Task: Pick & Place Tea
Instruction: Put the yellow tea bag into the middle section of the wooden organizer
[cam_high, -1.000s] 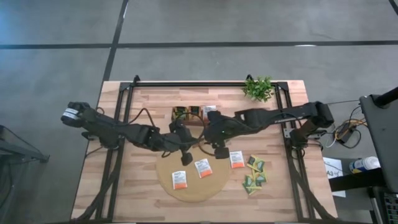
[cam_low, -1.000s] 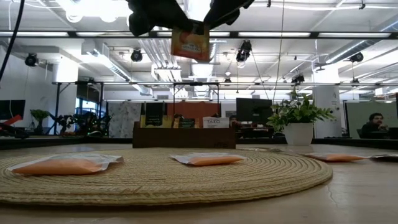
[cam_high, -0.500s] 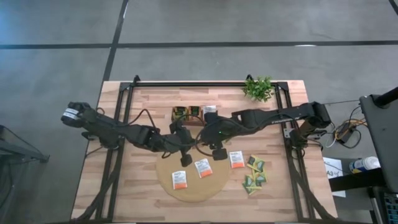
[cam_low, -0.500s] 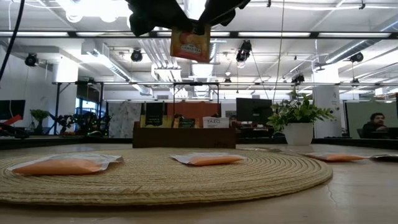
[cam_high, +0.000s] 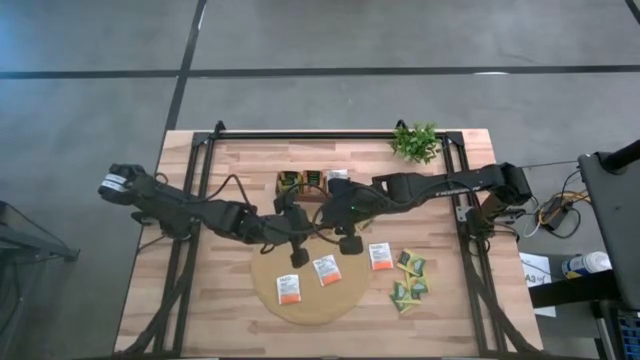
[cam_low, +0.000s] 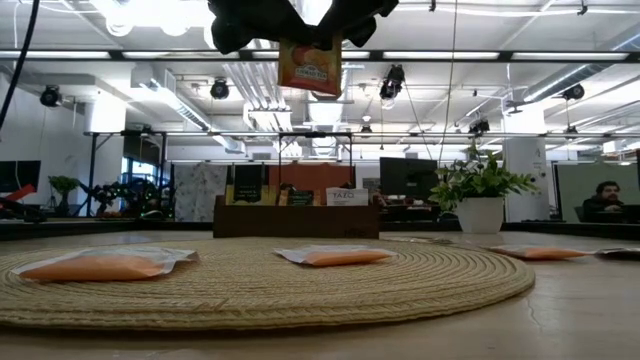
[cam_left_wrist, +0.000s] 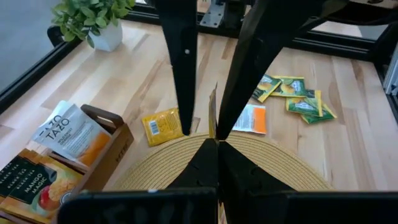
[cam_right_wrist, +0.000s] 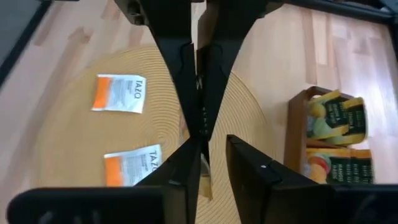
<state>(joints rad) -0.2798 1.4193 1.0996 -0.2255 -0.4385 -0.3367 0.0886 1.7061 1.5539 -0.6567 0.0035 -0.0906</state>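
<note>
So the orange-red and yellow tea sachet (cam_low: 309, 66) is up in the air, well above the surface (cam_high: 230, 300), hanging upright right where the two claws meet. The left claw (cam_left_wrist: 217, 144) is clamped tight on one edge of it, fingers fully together. The right claw (cam_right_wrist: 208, 155) comes at it from the opposite side with a finger on either side of the same sachet. Its fingers are parted, with a visible gap between them, so I'd call that one not gripping yet. Straight below both claws is the round tan mat (cam_high: 270, 295). Two white-and-orange sachets lie flat on it, (cam_high: 288, 288) and (cam_high: 327, 269). A third one (cam_high: 380, 256) sits at the mat's rim on the right claw's side. A single yellow sachet (cam_left_wrist: 163, 126) lies on the bare wood just off the mat, roughly under the claws. Farther out past the right claw there's a loose little heap of green and yellow sachets (cam_high: 409, 280), some overlapping. Behind the claws stands the dark brown tray (cam_high: 310, 183), with sachets standing in its compartments. The small green plant (cam_high: 416, 142) is well beyond that, near the back corner on the right arm's side.
</note>
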